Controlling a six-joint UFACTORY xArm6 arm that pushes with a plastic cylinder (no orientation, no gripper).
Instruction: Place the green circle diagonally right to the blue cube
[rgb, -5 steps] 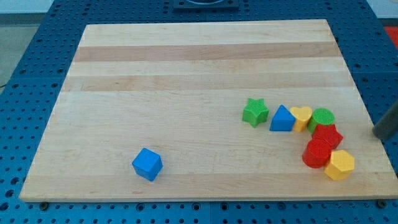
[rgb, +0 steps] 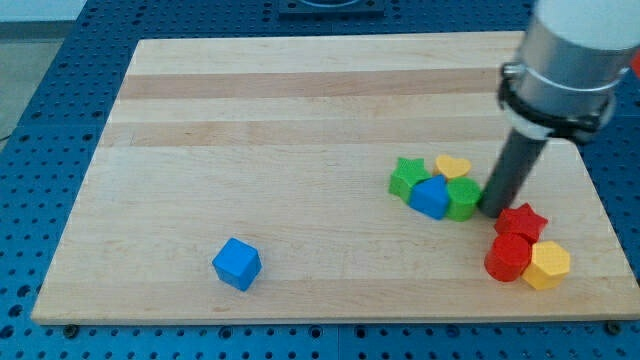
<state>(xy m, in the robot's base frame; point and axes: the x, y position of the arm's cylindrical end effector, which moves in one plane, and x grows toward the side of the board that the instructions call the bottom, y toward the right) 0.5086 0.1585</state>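
Observation:
The green circle lies right of the board's middle, pressed against a blue triangle block. My tip touches the green circle's right side. The blue cube sits alone near the view's bottom left, far from the circle.
A green star and a yellow heart crowd the circle's left and top. A red star, a red block and a yellow hexagon sit below right of my tip. The board's right edge is close.
My rod swung in from the right edge and pushed the green circle left. The blue triangle shifted left against the green star and the yellow heart moved up.

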